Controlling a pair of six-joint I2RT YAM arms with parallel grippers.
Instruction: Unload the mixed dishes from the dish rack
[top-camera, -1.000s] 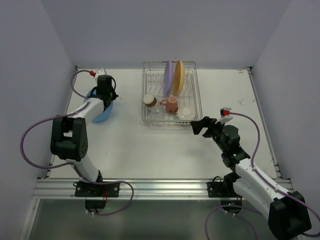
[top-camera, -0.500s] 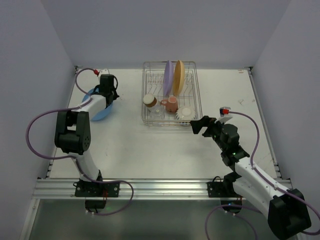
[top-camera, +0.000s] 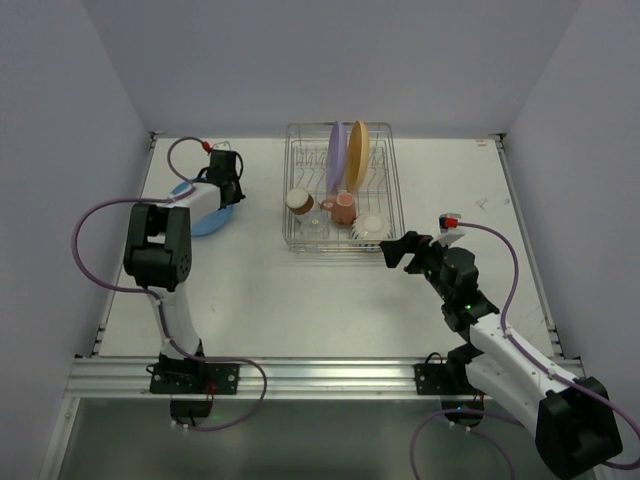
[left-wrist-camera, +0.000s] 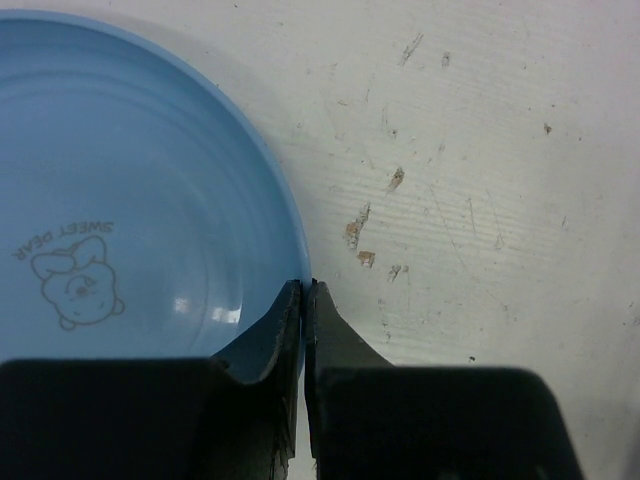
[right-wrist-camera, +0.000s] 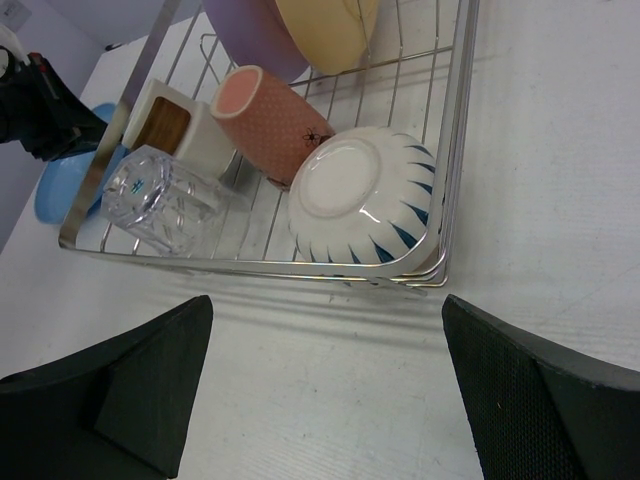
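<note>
The blue plate (top-camera: 203, 218) (left-wrist-camera: 120, 200) sits at the far left of the table, and my left gripper (top-camera: 226, 188) (left-wrist-camera: 303, 288) is shut on its right rim. The dish rack (top-camera: 396, 196) (right-wrist-camera: 455, 150) holds the upright purple plate (top-camera: 337, 155) (right-wrist-camera: 250, 35) and yellow-orange plate (top-camera: 357, 152) (right-wrist-camera: 325, 25), the pink mug (top-camera: 343, 207) (right-wrist-camera: 270, 115), the brown cup (top-camera: 300, 201) (right-wrist-camera: 175, 125), the white bowl (top-camera: 372, 226) (right-wrist-camera: 365, 195) and the clear glass (top-camera: 312, 226) (right-wrist-camera: 160, 200). My right gripper (top-camera: 405, 250) (right-wrist-camera: 330, 400) is open and empty, just in front of the rack's near right corner.
Grey walls close in the table on the left, back and right. A purple cable (top-camera: 90, 250) loops beside the left arm. The metal base rail (top-camera: 320, 375) runs along the near edge.
My left gripper has carried the blue plate down and a little to the right, and the arm's elbow has swung up. The right gripper has barely moved.
</note>
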